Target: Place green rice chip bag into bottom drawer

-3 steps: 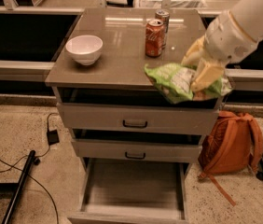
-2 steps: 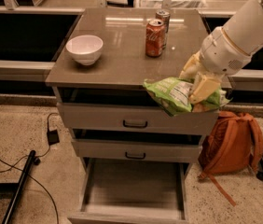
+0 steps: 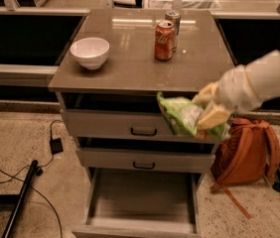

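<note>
At the cabinet's right front, the gripper (image 3: 207,106) has its jaws closed around the green rice chip bag (image 3: 183,115). The bag hangs before the top drawer front, above the open bottom drawer (image 3: 140,226). A white bowl (image 3: 89,52) and a red soda can (image 3: 164,39) stand on the cabinet top.

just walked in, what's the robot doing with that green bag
The gripper is shut on the green rice chip bag, holding it in the air in front of the upper drawers. The bottom drawer stands open below, and the bag is not yet in it. A white bowl and two cans sit on top.
</note>
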Available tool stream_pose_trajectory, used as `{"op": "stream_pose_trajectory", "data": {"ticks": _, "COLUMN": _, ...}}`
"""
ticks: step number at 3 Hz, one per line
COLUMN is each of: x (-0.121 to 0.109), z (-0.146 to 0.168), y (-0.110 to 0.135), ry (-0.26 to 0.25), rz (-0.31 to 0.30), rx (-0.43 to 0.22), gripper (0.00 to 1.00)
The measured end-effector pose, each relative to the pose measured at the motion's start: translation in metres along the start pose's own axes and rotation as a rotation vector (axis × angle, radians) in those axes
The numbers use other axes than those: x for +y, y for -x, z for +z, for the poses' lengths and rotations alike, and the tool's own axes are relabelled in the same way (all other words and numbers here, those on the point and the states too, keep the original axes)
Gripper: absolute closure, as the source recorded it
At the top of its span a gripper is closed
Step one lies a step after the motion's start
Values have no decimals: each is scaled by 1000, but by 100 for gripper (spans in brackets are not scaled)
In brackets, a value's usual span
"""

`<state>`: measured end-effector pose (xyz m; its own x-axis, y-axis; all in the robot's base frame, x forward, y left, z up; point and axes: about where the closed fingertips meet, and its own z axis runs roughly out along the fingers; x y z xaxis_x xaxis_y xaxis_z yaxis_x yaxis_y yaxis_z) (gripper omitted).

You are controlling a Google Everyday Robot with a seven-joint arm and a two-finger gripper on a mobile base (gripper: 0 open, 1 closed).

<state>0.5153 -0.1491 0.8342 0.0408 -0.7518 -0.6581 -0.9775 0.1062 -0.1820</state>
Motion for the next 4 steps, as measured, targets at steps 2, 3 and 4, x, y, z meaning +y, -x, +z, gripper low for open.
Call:
{"op": "stream_pose_trajectory", "data": {"ticks": 2, "x": 45, "z": 72, "y": -80, "ry": -42, "rz": 174, "rx": 31, "gripper": 100}}
{"op": "stream_pose_trajectory", "data": {"ticks": 3, "x": 46, "z": 71, "y": -77, "ry": -17, "rz": 156, "rx": -17, "gripper": 100}}
{"op": "stream_pose_trajectory", "data": {"ticks": 4, "x": 56, "z": 102, "y": -104, "ry": 0, "rz": 228, "rx": -113, "gripper": 100}}
